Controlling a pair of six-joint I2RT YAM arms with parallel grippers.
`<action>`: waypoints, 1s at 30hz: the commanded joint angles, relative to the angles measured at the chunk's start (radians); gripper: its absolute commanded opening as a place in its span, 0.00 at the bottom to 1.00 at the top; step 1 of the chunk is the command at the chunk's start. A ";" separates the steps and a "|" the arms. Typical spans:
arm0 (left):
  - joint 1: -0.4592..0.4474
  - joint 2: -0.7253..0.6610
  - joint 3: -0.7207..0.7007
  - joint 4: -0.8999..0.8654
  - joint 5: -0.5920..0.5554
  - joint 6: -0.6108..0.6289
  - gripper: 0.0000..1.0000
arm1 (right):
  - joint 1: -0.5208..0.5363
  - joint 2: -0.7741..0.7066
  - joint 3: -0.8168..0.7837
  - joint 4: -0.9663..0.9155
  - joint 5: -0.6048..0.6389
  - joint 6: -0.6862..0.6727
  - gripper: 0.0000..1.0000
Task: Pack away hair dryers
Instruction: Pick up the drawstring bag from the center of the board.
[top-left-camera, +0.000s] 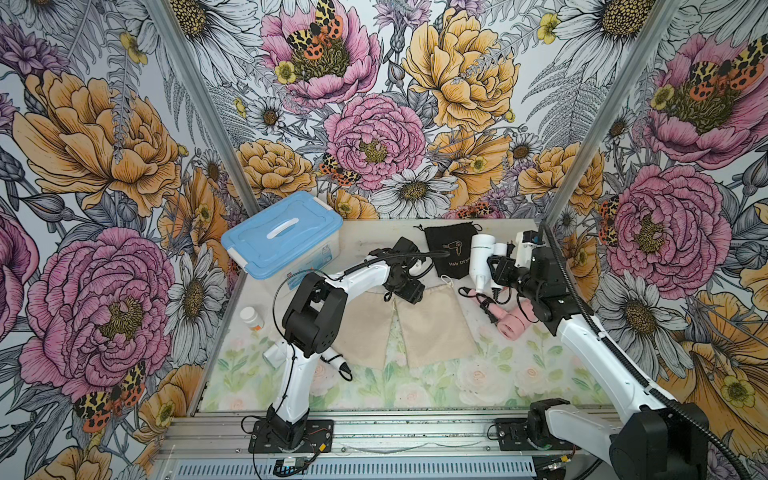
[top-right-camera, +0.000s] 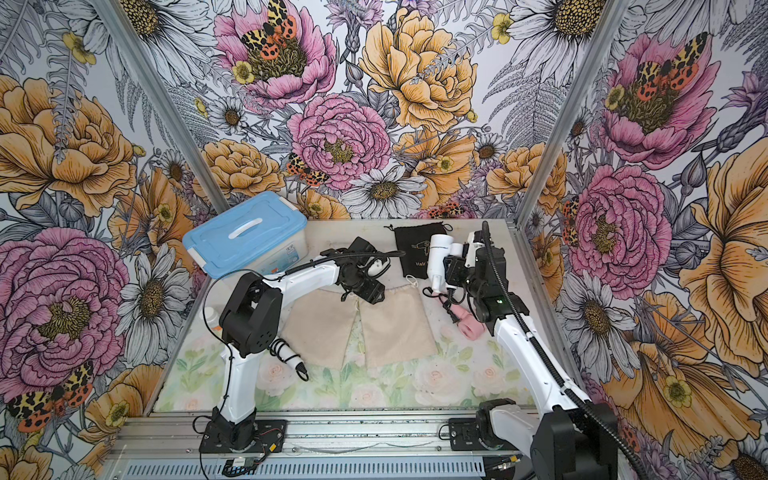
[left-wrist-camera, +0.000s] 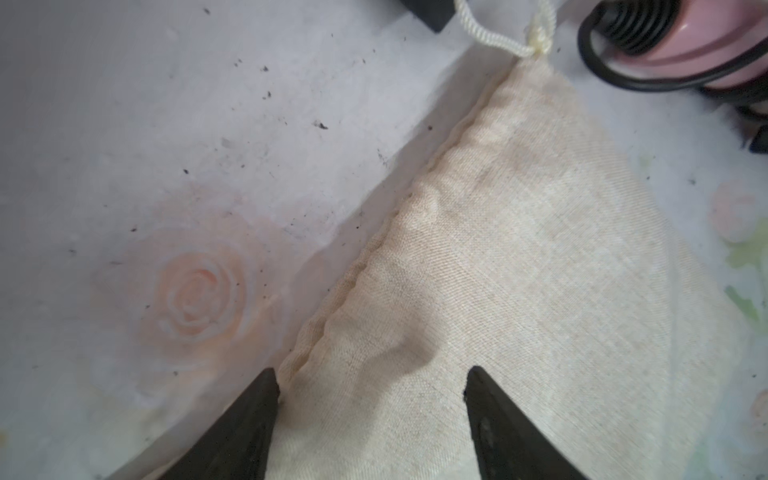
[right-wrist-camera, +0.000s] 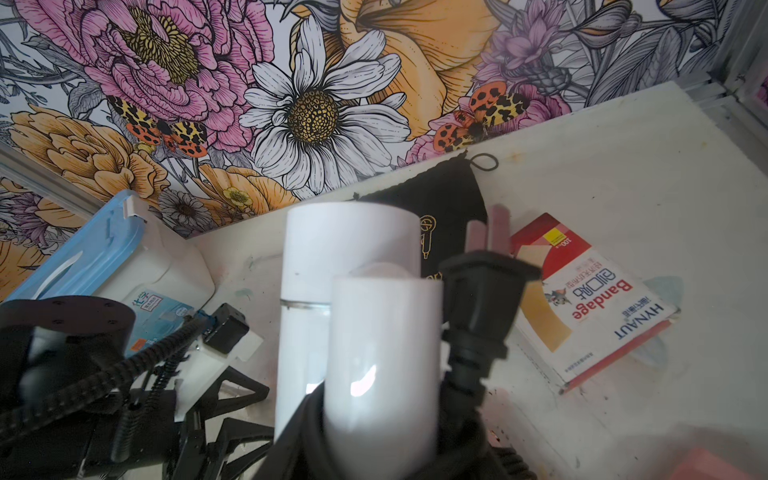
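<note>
The right claw (top-left-camera: 494, 268) is clamped on the cord-wound handle of a small white plastic hair dryer (top-left-camera: 482, 253). It holds the dryer clear of the pale floral-printed surface (top-left-camera: 415, 386), just in front of the black cloth drawstring pouch (top-left-camera: 451, 245). In the right wrist view the white barrel (right-wrist-camera: 353, 270) fills the middle and its black plug juts up beside it. This looks like a waiting pose, with the dryer kept aloft until a bag mouth is ready to take it. The left claw (left-wrist-camera: 371, 370) works on that: its jaws stand apart and straddle the gathered hem of the right-hand beige cloth drawstring pouch (left-wrist-camera: 519, 270), which lies flat and closed. One jaw sits outside the hem and one over the cloth, probably to pinch a single layer and lift the mouth open. The pink plastic hair dryer (top-left-camera: 515, 322) lies on the surface near that pouch's drawstring knot. A second white hair dryer (top-left-camera: 332, 359) rests near the front, partly hidden by the left arm, beside the other beige cloth pouch (top-left-camera: 365, 328). None of the three is bagged yet.
</note>
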 joint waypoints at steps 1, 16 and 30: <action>0.029 0.025 0.029 0.030 0.084 0.048 0.72 | -0.006 -0.030 0.048 0.064 -0.018 -0.017 0.23; 0.029 0.073 0.042 0.031 0.119 0.038 0.00 | -0.006 -0.026 0.056 0.064 -0.012 -0.022 0.23; 0.072 -0.094 0.158 0.009 0.082 -0.002 0.00 | -0.008 -0.031 0.057 0.065 0.000 -0.024 0.23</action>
